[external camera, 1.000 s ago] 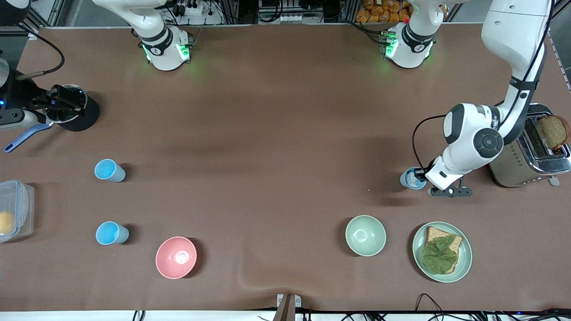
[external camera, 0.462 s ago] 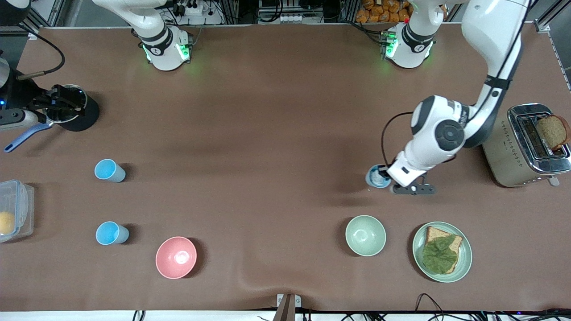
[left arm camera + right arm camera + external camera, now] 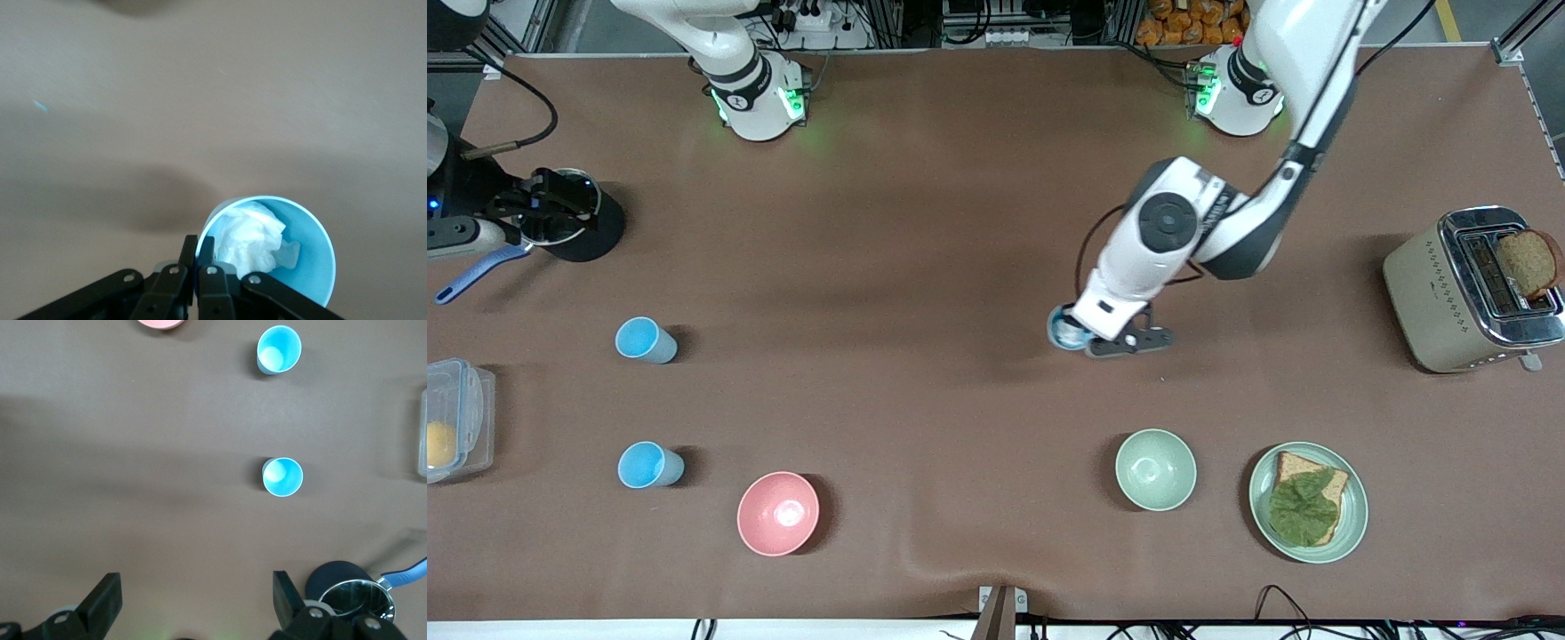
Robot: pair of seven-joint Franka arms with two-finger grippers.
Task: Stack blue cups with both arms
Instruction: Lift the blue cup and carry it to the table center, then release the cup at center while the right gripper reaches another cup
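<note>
My left gripper (image 3: 1079, 335) is shut on the rim of a blue cup (image 3: 1064, 329) and holds it over the middle of the table. In the left wrist view the fingers (image 3: 198, 244) pinch the cup's wall (image 3: 313, 267). A crumpled white paper (image 3: 250, 235) lies inside this cup. Two more blue cups stand upright toward the right arm's end, one (image 3: 643, 340) farther from the front camera than the other (image 3: 647, 466). Both show in the right wrist view (image 3: 283, 477) (image 3: 279, 350). My right gripper (image 3: 195, 588) is open and empty, high over the table by the pot (image 3: 560, 213).
A pink bowl (image 3: 778, 514), a pale green bowl (image 3: 1155, 469) and a green plate (image 3: 1352, 524) with bread and a leaf lie near the front edge. A toaster (image 3: 1432, 293) holding bread stands at the left arm's end. A clear lidded box (image 3: 458, 418) sits at the right arm's end.
My left arm has carried the cup from beside the toaster toward the middle of the table. The right gripper and the two standing cups have not moved.
</note>
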